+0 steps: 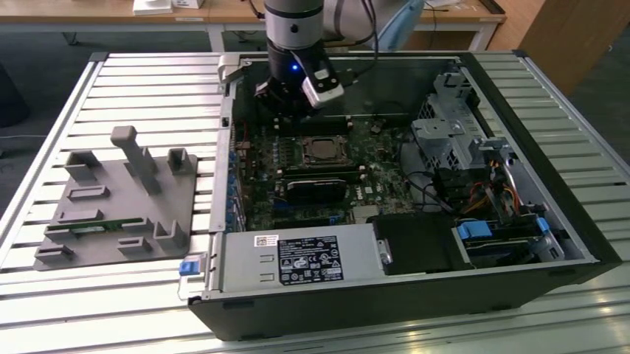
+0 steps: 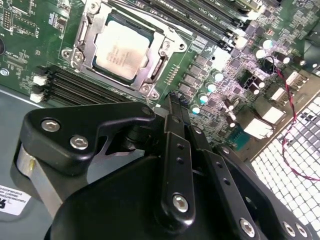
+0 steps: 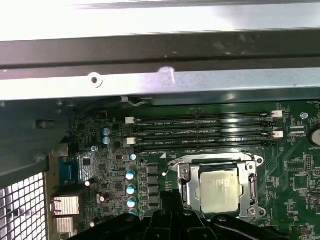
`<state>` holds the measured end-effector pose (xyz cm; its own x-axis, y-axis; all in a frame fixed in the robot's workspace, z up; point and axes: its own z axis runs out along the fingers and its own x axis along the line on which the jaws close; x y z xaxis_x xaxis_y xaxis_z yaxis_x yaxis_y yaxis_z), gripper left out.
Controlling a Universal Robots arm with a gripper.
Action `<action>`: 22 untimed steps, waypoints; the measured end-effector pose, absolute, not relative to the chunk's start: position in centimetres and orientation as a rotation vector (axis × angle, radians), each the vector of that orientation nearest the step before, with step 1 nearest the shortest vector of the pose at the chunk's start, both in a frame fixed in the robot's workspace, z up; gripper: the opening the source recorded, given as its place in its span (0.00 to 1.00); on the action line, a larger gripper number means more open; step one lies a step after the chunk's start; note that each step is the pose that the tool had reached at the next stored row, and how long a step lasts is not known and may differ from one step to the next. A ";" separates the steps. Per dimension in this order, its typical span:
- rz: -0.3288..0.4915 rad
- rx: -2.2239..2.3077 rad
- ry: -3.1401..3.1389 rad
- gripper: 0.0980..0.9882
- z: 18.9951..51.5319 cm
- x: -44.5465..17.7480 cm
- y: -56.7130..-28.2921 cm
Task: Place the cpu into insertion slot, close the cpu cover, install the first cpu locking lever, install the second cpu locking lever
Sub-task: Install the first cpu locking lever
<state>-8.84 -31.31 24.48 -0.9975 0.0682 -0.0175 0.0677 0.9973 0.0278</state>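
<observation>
The cpu (image 2: 121,50) lies flat in the insertion slot (image 1: 322,151) on the green motherboard, its dull silver top showing in both wrist views (image 3: 218,187). The cpu cover (image 2: 82,42) is down around the chip as a silver frame (image 3: 186,186). A thin metal lever (image 3: 172,162) runs beside the socket's edge. My gripper (image 2: 175,102) hovers above the board just beside the socket, toward the case's back wall (image 1: 291,110). Its black fingers (image 2: 172,125) are shut together with nothing between them.
The open computer case (image 1: 512,88) stands on a slatted metal table. Long black memory slots (image 3: 200,132) lie beside the socket. A black card (image 1: 315,188), a power supply (image 1: 295,258) and drive cages (image 1: 443,140) fill the case. A grey fixture (image 1: 118,206) sits at the exterior view's left.
</observation>
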 end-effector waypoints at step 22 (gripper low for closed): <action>0.043 0.106 3.121 0.03 24.6 -9.9 -30.0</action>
<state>-9.86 -29.96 24.56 -0.9975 0.0682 -0.0175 0.0677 0.9973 0.0284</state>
